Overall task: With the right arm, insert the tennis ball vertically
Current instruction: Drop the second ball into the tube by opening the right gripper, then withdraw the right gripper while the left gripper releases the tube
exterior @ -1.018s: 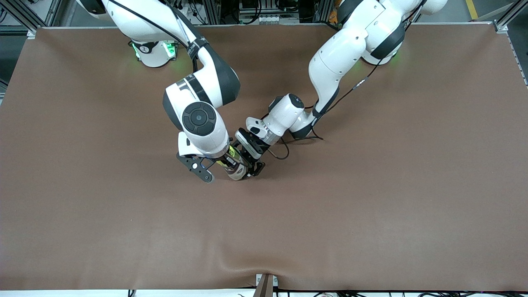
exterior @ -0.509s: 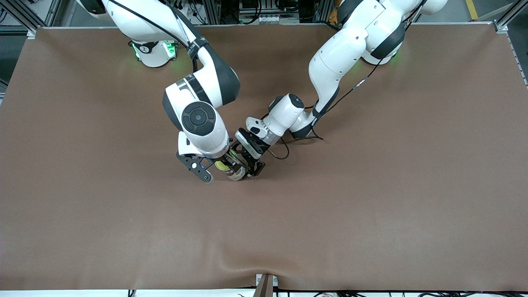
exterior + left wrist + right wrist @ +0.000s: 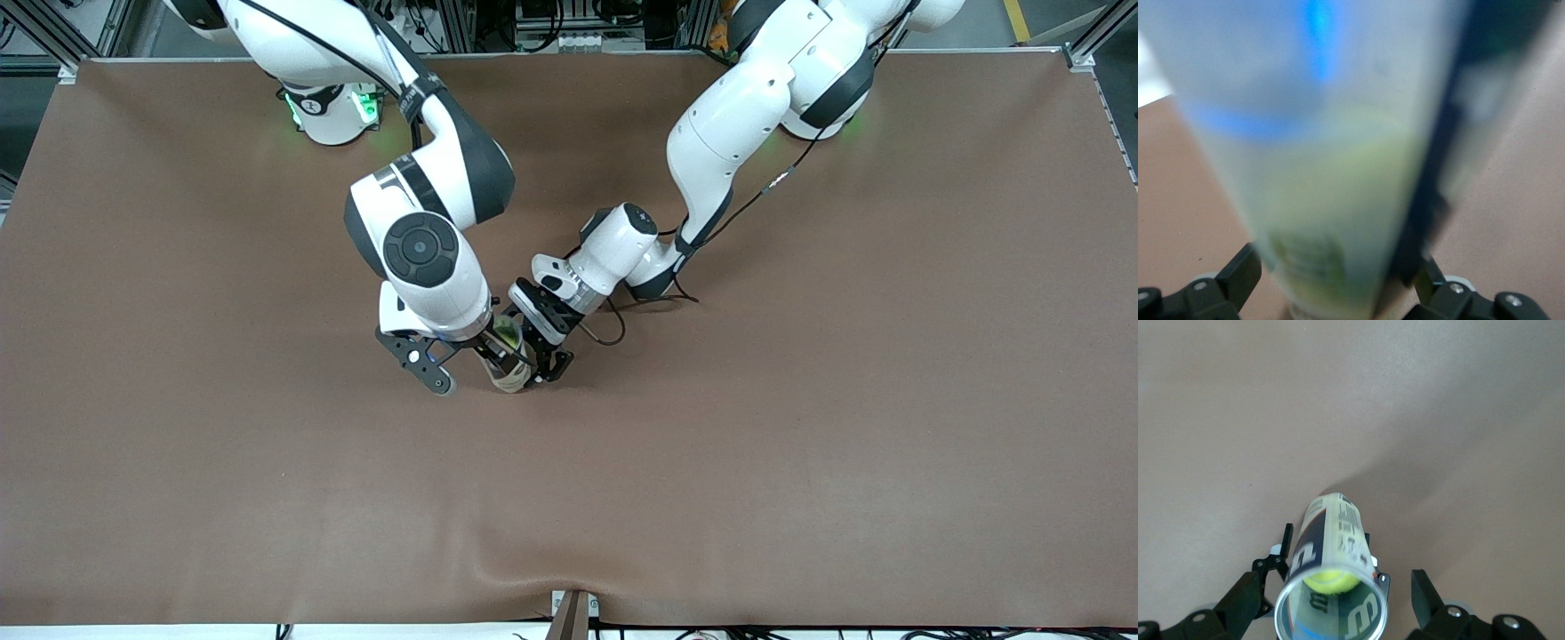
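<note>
A clear tennis-ball tube (image 3: 509,374) with a printed label stands tilted on the brown table, open mouth upward. My left gripper (image 3: 543,359) is open around its lower part; in the left wrist view the tube (image 3: 1331,167) fills the space between the fingers (image 3: 1239,273). My right gripper (image 3: 465,359) is open just over the tube's mouth. In the right wrist view its jaws stand wide on either side of the tube (image 3: 1331,533), and a yellow-green tennis ball (image 3: 1331,581) sits inside it, below the rim. The right gripper (image 3: 1336,592) holds nothing.
The brown table mat (image 3: 800,427) spreads around the tube on every side. A mat fold and a small bracket (image 3: 573,612) lie at the edge nearest the front camera. The arms' bases (image 3: 331,111) stand along the farthest edge.
The right hand has risen slightly and opened fully. The yellow-green ball now shows at the tube's mouth, inside it. The left arm and tube have barely moved.
</note>
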You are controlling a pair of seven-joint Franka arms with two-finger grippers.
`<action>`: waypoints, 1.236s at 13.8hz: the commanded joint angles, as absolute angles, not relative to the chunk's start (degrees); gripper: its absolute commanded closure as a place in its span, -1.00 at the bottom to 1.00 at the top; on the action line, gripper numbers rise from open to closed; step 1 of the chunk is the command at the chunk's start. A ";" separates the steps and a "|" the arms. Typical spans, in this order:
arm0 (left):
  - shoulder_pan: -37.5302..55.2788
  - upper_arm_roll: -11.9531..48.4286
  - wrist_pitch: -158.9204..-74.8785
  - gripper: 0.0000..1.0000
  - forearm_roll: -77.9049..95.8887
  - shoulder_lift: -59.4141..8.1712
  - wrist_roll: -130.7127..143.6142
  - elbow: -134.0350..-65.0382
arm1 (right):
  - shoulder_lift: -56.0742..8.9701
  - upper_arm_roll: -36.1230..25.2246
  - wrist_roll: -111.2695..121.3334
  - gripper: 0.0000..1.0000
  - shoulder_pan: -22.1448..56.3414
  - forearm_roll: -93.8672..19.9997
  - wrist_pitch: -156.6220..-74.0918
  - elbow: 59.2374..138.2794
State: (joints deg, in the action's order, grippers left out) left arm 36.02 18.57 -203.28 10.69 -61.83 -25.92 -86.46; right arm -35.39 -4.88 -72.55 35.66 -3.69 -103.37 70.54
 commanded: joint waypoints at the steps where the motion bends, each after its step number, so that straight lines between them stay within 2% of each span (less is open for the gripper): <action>1: 35.51 18.90 -203.47 -1.00 11.07 -59.94 -25.66 -88.77 | -33.14 -5.01 -72.51 -1.00 34.46 -4.75 -98.63 70.49; 3: 35.51 18.90 -203.47 -1.00 11.07 -59.94 -25.66 -88.77 | -31.13 -5.10 -71.12 -1.00 33.23 -4.75 -96.60 70.49; 9: 35.51 18.90 -203.47 -1.00 11.07 -59.94 -25.66 -88.77 | -20.58 -5.45 -52.59 -1.00 23.75 -4.13 -86.15 70.40; 12: 35.51 18.90 -203.47 -1.00 11.07 -59.94 -25.75 -88.94 | -17.50 -5.54 -40.30 -1.00 18.12 -3.69 -82.36 70.40; 17: 33.84 18.98 -203.47 -1.00 10.99 -56.17 -26.02 -94.73 | -14.68 -5.54 -20.16 -1.00 8.37 -1.41 -80.95 68.22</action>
